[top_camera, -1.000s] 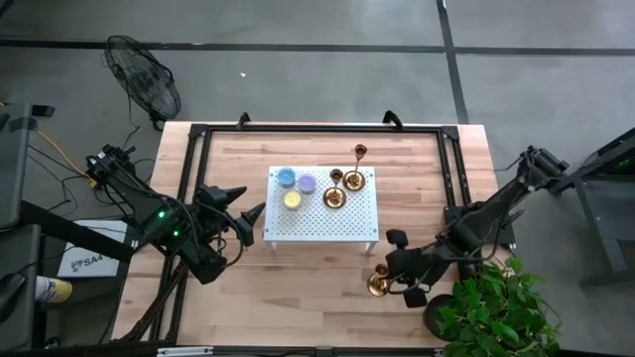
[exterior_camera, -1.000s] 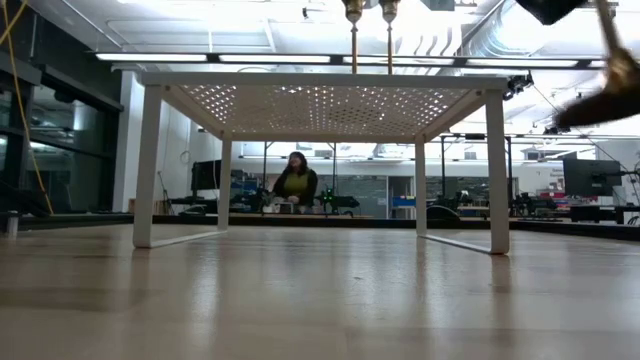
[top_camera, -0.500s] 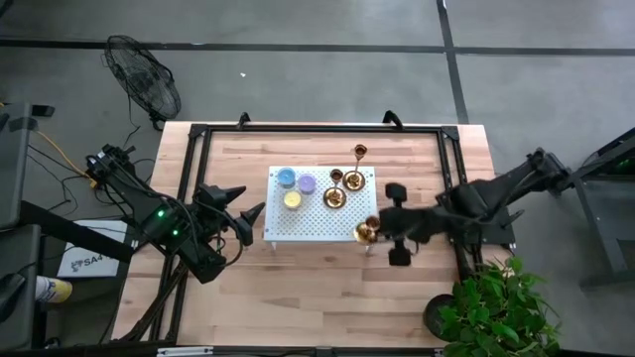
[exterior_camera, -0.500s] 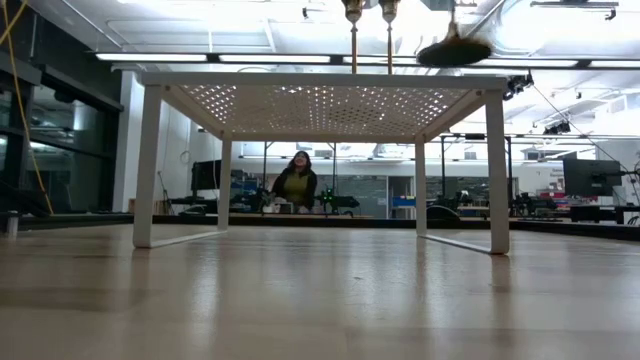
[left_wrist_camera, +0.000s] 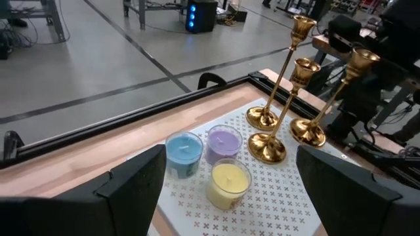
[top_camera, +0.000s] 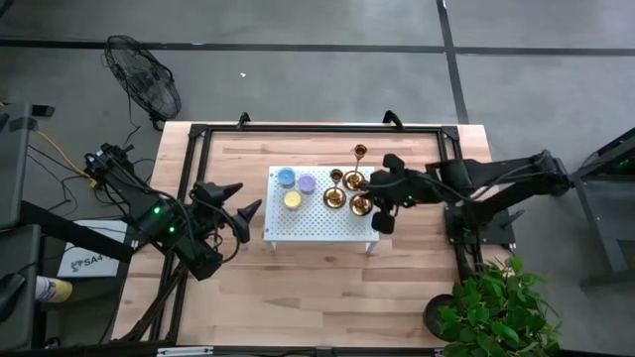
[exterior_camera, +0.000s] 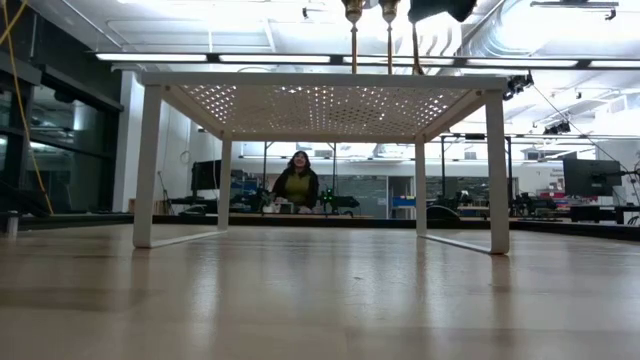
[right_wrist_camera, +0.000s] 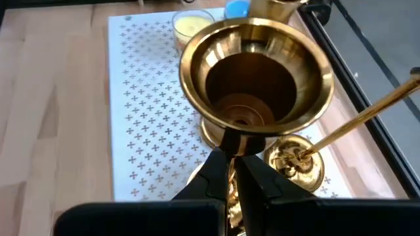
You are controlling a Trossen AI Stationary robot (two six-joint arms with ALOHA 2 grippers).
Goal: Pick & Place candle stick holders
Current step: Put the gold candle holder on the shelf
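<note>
A white perforated stand (top_camera: 317,226) stands mid-table. On its right part two brass candle stick holders (top_camera: 335,198) (top_camera: 353,181) stand on their round bases; they also show in the left wrist view (left_wrist_camera: 268,147) (left_wrist_camera: 262,119). My right gripper (top_camera: 370,201) is over the stand's right edge, shut on a third holder (left_wrist_camera: 307,131) beside them. My left gripper (top_camera: 243,212) is open and empty, left of the stand. My right gripper pinches the holder's thin stem (right_wrist_camera: 230,145) just under its cup top (right_wrist_camera: 254,72) between its two fingers. The fingers come from the table's right, slanting down, across the stem. The holder stands about upright, base (left_wrist_camera: 308,133) at the stand's top; whether it touches, I cannot tell.
Blue (top_camera: 287,178), purple (top_camera: 308,182) and yellow (top_camera: 293,199) candles sit on the stand's left part. A black frame (top_camera: 451,178) runs around the table. A plant (top_camera: 491,307) is at the near right corner, a fan (top_camera: 144,84) beyond the far left. A person (exterior_camera: 297,185) sits in the room behind.
My right gripper has risen from the table's near right part and gone toward the far edge and left, to the stand's right part. The holder it carries has been lifted off the table, turned from tilted to about upright, and come down beside the two others.
</note>
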